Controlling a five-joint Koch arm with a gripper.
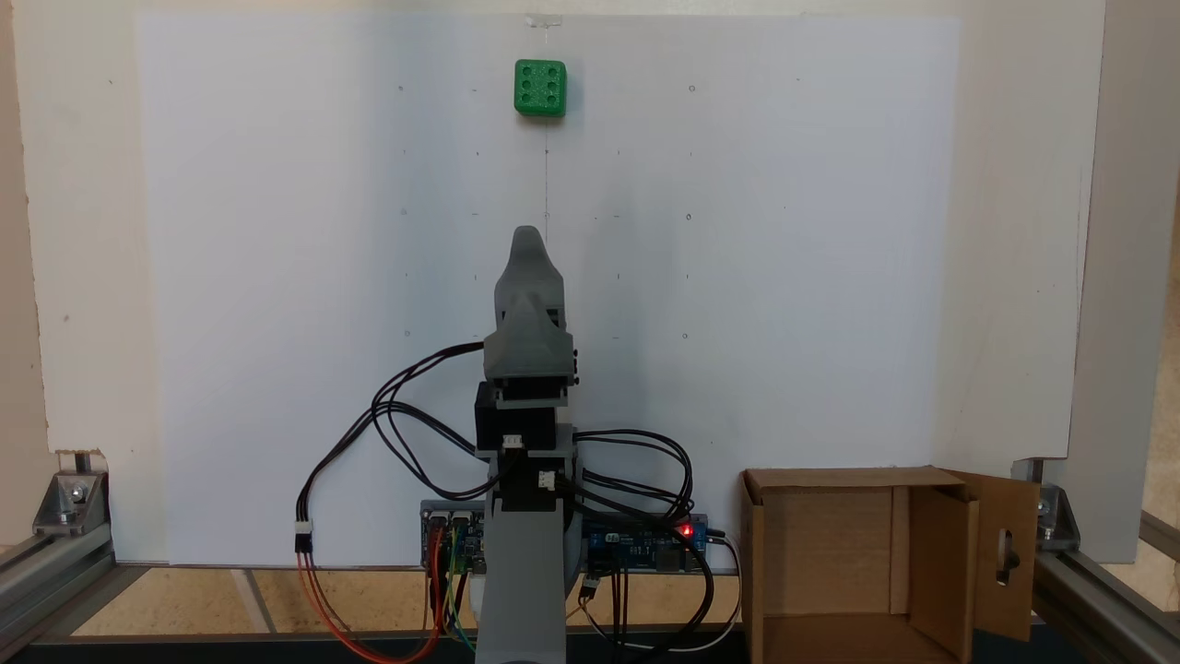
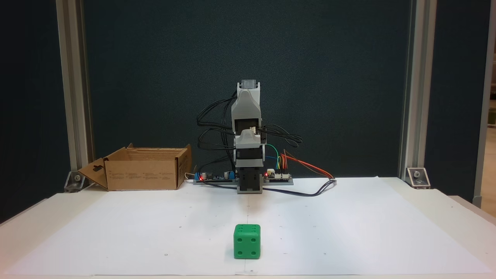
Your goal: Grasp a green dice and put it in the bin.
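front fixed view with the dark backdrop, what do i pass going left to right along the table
Brown corrugated cardboard box with its flap hanging open → small bright green plastic dice, nearer the camera, roughly in line with the grey robot arm at the back → red and orange wires → metal corner bracket.

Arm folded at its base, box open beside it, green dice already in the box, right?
Not quite. The green dice is not in the box: it sits on the white paper sheet, out in front of the arm and far from the box, as both fixed views show. The rest holds: the arm is folded at its base and the box stands open beside it.
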